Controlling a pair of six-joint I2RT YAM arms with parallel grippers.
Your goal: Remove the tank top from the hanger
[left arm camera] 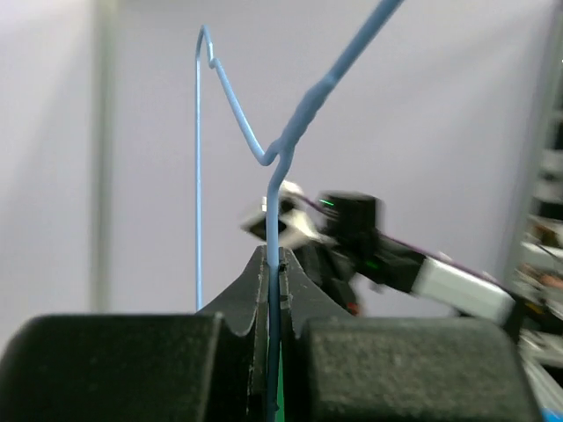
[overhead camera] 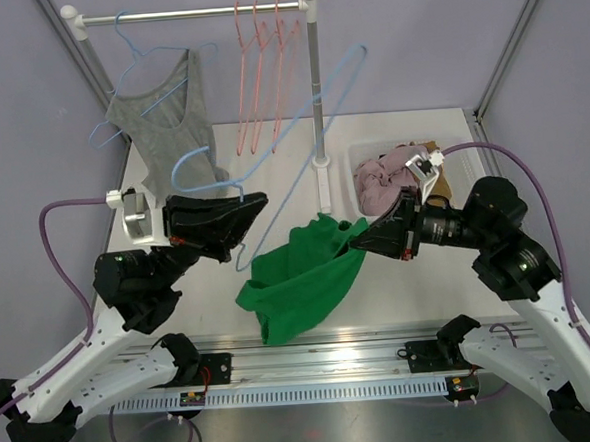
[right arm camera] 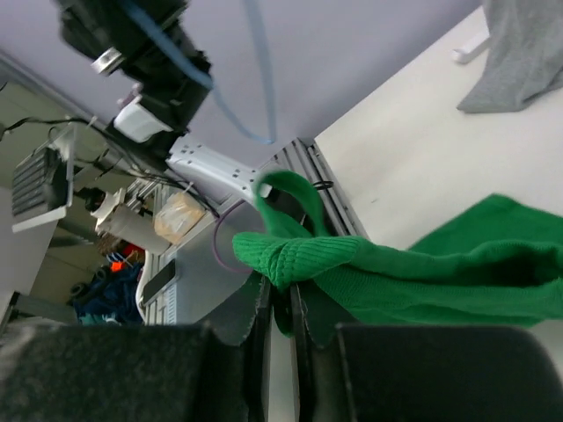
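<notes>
The green tank top point(overhead camera: 304, 281), soft, light and limp, lies just below the blue hanger point(overhead camera: 313, 105). The right gripper point(overhead camera: 354, 239) pinches its ribbed edge, probably a good hold; the left gripper point(overhead camera: 259, 201) clamps the hanger wire.

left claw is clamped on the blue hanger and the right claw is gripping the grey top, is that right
Not quite. The right claw grips the green top, not the grey one; the right wrist view shows green fabric pinched in it. The grey top hangs on the rack. The left claw is clamped on the blue hanger.
</notes>
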